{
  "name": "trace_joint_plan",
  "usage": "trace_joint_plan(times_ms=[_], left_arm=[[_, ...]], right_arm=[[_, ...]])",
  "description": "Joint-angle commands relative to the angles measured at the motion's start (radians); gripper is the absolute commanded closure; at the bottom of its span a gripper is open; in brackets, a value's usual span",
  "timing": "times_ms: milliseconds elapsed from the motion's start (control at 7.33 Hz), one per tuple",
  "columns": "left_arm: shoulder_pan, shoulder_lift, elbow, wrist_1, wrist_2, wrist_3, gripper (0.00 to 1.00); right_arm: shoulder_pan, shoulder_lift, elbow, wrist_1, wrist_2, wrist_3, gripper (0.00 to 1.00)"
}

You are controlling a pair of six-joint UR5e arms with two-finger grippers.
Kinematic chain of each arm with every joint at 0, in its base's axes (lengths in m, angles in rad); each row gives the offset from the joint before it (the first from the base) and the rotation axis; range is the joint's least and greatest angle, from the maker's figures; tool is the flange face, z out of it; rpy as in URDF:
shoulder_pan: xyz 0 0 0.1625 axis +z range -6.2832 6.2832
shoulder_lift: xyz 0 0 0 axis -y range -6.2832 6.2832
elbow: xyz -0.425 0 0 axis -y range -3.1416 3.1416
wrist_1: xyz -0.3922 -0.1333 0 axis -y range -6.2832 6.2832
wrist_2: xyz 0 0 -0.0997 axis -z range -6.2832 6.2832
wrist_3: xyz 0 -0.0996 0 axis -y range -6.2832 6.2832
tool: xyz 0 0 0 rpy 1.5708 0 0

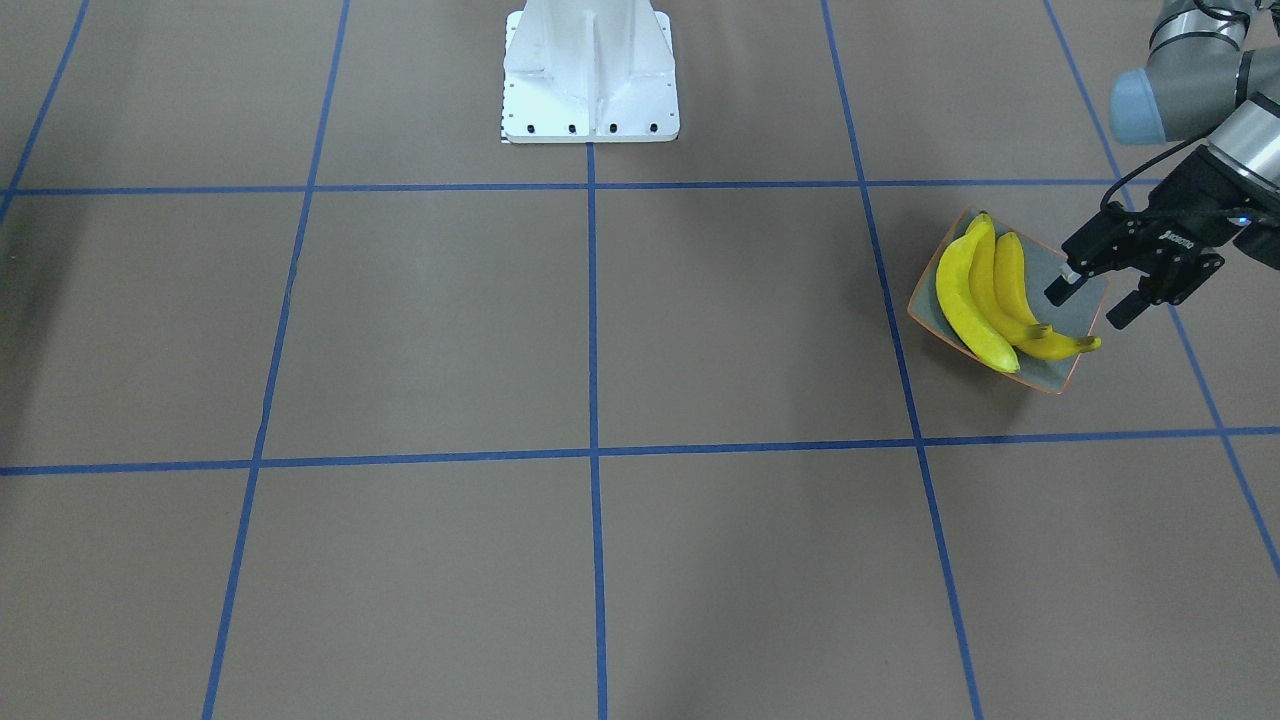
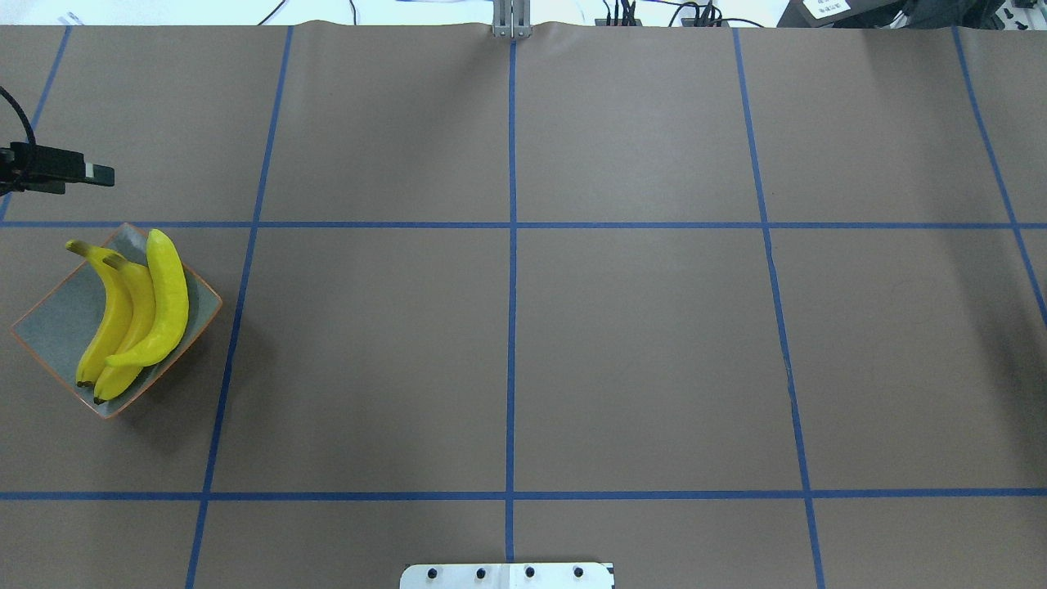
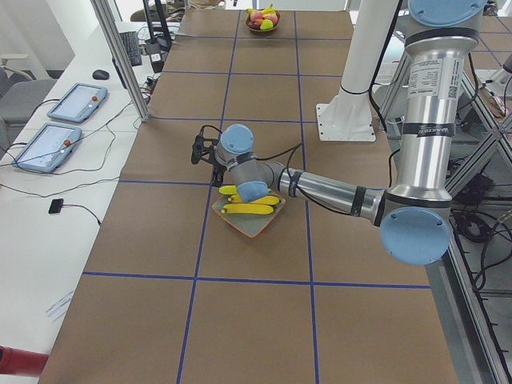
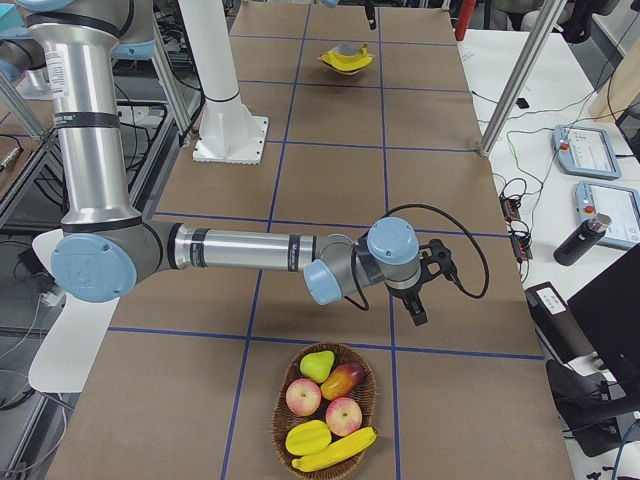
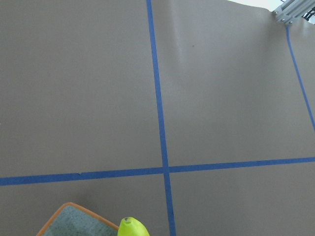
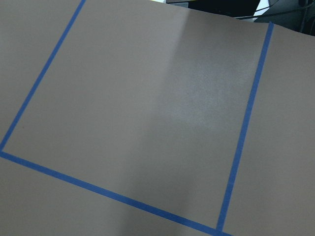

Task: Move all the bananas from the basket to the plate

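Note:
Three yellow bananas (image 1: 985,295) lie side by side on the square grey-green plate (image 1: 1075,320) with its orange rim. They show again on the plate (image 2: 57,327) in the overhead view (image 2: 135,315). My left gripper (image 1: 1092,302) hovers over the plate's edge, open and empty. A fourth banana (image 4: 335,450) lies in the wicker basket (image 4: 279,420) at the table's other end. My right gripper (image 4: 425,290) hangs just beyond the basket; it is open. The left wrist view shows a plate corner (image 5: 69,221) and a banana tip (image 5: 133,228).
The basket also holds a pear (image 4: 318,365), apples (image 4: 305,397) and a mango. The white robot base (image 1: 590,75) stands at mid table. Blue tape lines cross the brown table. A side bench with tablets (image 3: 76,100) and metal posts runs along the far edge.

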Motion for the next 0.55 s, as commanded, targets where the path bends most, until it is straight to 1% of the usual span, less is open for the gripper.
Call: trace_joint_plan(times_ms=[0,136,273,409], left_arm=[[0.0,-0.013,-0.007,-0.001,0.026,-0.001,0.0],[0.0,-0.013,-0.009,-0.003,0.024,-0.001,0.0],[0.0,-0.012,-0.009,-0.004,0.024,-0.003,0.0],[0.0,-0.012,-0.01,-0.004,0.021,-0.003,0.0]], right_arm=[[0.072,0.002,-0.151,0.004,-0.008,-0.245,0.0],[0.1,0.01,-0.217,0.004,-0.015,-0.31,0.0],[0.106,0.016,-0.259,0.009,-0.027,-0.314,0.0],[0.115,0.021,-0.291,0.013,-0.061,-0.303,0.0]])
